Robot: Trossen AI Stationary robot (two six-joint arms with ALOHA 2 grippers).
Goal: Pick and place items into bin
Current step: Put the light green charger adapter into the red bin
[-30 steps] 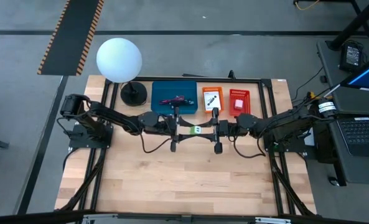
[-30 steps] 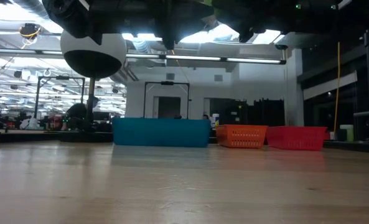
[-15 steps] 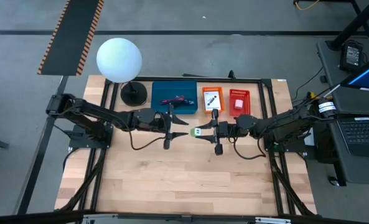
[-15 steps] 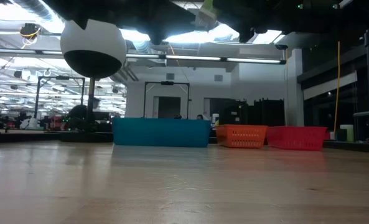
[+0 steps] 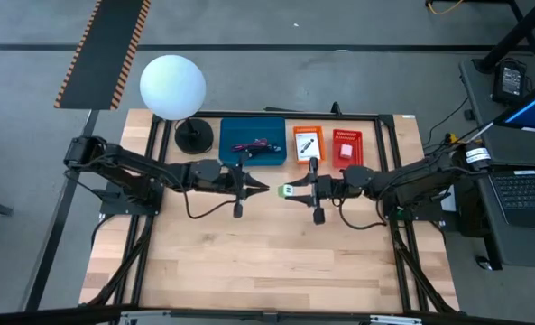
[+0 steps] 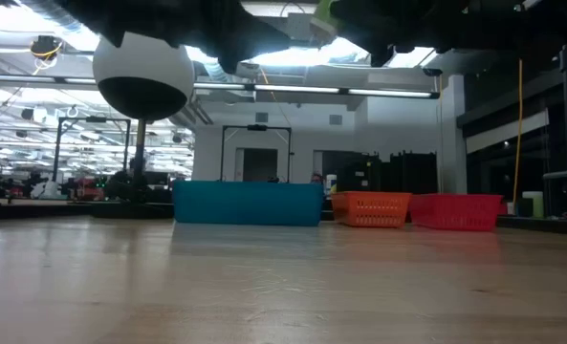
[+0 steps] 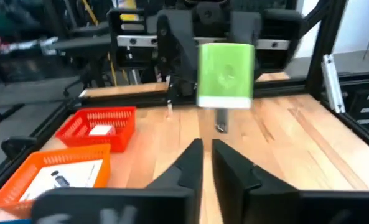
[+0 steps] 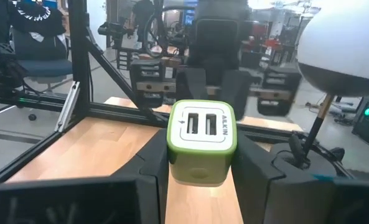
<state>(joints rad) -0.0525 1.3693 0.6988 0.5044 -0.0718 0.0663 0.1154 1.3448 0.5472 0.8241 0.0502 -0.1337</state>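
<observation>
We hold the green lump (image 8: 201,142) in the right gripper (image 5: 288,191), its fingers (image 8: 254,163) clamped; left gripper (image 5: 263,190) closed, empty. We should carry the lump level toward the surface's far edge, releasing above a bin (image 5: 252,154).

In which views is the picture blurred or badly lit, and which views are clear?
Left wrist view: the green and white cube charger and the room behind are smeared by blur. Right wrist view: the charger is sharp between the right gripper fingers; the far background is soft. Low view: the arms are dark silhouettes against bright ceiling lights. High view: even light, no glare on the wooden table.
</observation>
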